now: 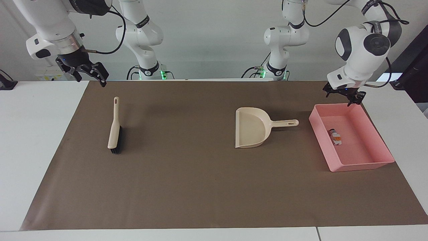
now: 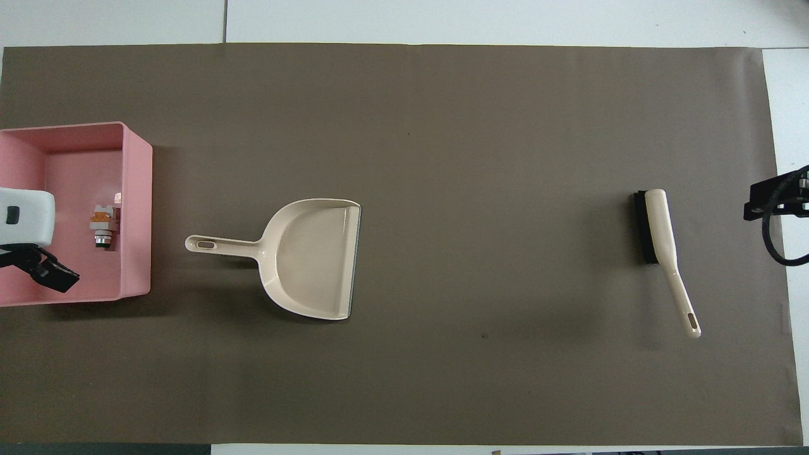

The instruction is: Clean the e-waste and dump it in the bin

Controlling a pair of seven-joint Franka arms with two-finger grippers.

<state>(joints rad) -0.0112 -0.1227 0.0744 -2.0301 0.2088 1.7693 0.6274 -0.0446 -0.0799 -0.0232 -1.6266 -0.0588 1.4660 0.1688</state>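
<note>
The e-waste [image 1: 335, 136], small white parts with orange and dark marks, lies inside the pink bin [image 1: 354, 165] at the left arm's end of the mat. It also shows in the overhead view [image 2: 102, 224], inside the bin [image 2: 136, 208]. My left gripper [image 1: 344, 96] is open and empty, raised over the bin's edge nearest the robots; one black finger shows in the overhead view [image 2: 54, 275]. My right gripper [image 1: 85, 72] is open and empty, waiting raised over the mat's corner at the right arm's end [image 2: 774, 199].
A beige dustpan [image 1: 250, 129] [image 2: 313, 256] lies flat on the brown mat beside the bin, handle pointing at the bin. A beige brush with black bristles [image 1: 114, 129] lies at the right arm's end [image 2: 660, 227].
</note>
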